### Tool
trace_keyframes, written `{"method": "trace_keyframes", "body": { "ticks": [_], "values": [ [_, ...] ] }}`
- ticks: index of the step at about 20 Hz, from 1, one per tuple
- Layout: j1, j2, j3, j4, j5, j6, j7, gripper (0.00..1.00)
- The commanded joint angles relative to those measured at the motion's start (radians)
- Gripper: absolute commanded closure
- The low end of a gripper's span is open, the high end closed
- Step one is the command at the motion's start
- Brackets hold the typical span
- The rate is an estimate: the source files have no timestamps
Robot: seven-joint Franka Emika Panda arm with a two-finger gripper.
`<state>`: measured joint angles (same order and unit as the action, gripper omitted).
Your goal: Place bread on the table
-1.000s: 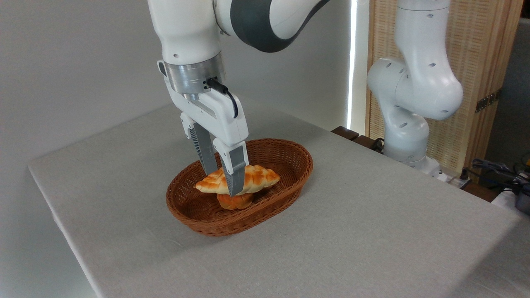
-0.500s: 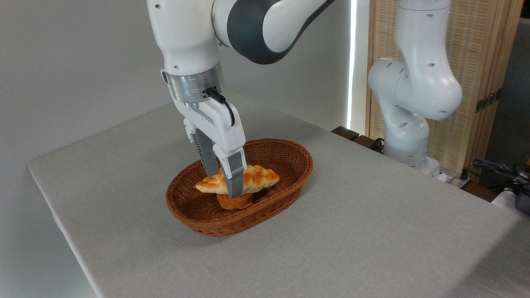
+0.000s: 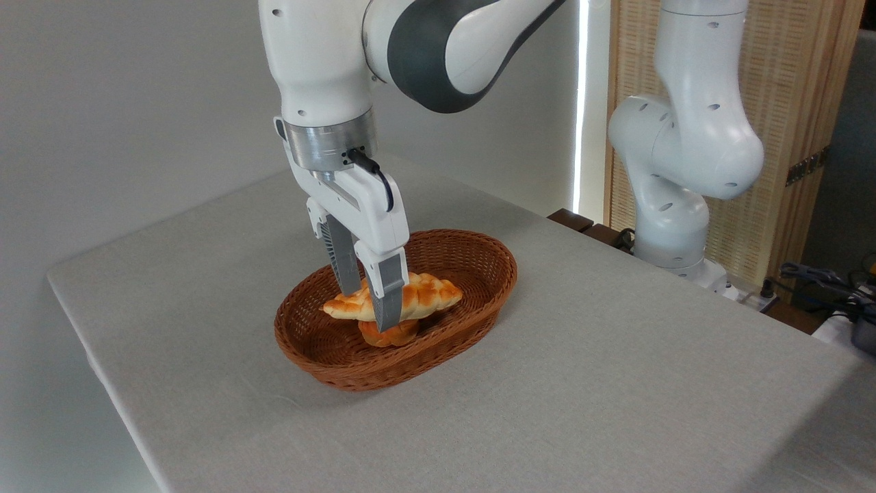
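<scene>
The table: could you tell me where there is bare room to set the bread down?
The table is bare right of the basket and in front of it, also left toward the wall. Crowded only inside the basket, where the gripper straddles the bread atop a bun.

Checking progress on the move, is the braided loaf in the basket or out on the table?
In the wicker basket: the braided loaf rests on a small bun.

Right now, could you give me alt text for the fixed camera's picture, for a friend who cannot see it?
A white robot arm's tool reaches down into a brown wicker basket, its two fingers either side of the middle of a long braided bread. The bread lies across a small orange bun inside the basket, which sits on a grey table.
</scene>
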<state>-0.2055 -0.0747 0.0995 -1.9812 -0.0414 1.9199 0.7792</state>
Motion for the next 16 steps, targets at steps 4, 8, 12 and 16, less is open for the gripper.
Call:
{"method": "trace_keyframes", "body": {
  "ticks": [4,8,12,16],
  "values": [
    [-0.023,-0.020,0.011,-0.028,-0.008,0.028,0.002,0.00],
    [-0.023,-0.020,0.009,-0.030,-0.009,0.045,0.002,0.00],
    [-0.038,-0.020,0.009,-0.045,-0.009,0.045,0.002,0.00],
    [-0.058,-0.019,0.009,-0.065,-0.011,0.044,0.002,0.00]
  ]
}}
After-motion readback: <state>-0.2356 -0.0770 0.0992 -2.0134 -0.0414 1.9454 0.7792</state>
